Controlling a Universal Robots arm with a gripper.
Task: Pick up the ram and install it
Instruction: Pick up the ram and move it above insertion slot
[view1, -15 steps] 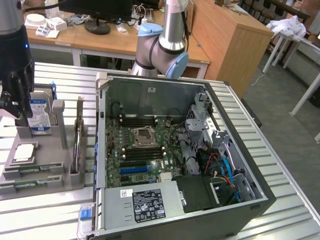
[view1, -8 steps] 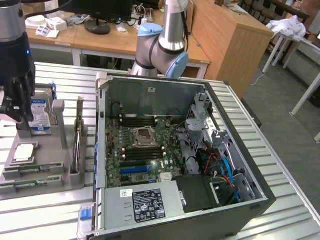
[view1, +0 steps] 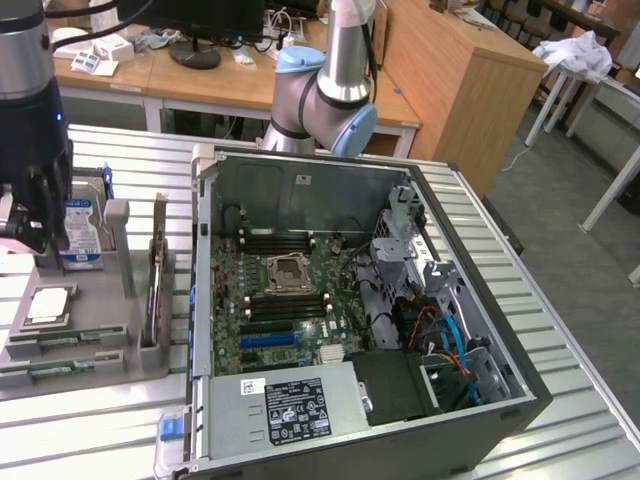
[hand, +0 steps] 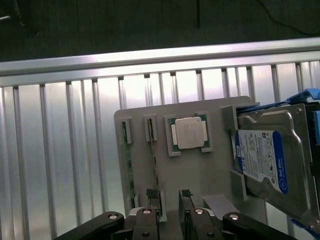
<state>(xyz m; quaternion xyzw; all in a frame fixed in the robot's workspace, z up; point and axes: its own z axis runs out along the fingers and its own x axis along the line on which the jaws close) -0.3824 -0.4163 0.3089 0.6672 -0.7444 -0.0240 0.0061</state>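
**A:** Where is the pincer (view1: 38, 235) hanging in the exterior view?

**B:** It is hovering over the gray holder (view1: 118, 310), above the holder's side farthest from the open computer case (view1: 300, 170). It is just beside the hard drive (view1: 80, 240) that is standing in the holder.

**A:** And where is the ram lying?

**B:** The ram (view1: 65, 340) is sitting in a narrow slot of the holder, just beside the processor (view1: 48, 305). A second green stick (view1: 50, 368) is sitting in the next slot, at the holder's outer edge. The holder itself is resting on the slatted counter (view1: 100, 430), beside the case.

**A:** What is the wrist view showing of the pincer (hand: 170, 197)?

**B:** It is standing only partly open and gripping nothing. Its two fingers (hand: 186, 197) are standing apart, with bare holder (hand: 200, 175) showing between them.

**A:** Is it touching the ram (hand: 154, 160)?

**B:** One fingertip is sitting over the ram's end, but whether it is touching cannot be told. The ram is running along its slot between the processor (hand: 190, 132) and the second green stick (hand: 128, 170). The hard drive (hand: 265, 160) is leaning at the holder's opposite side.
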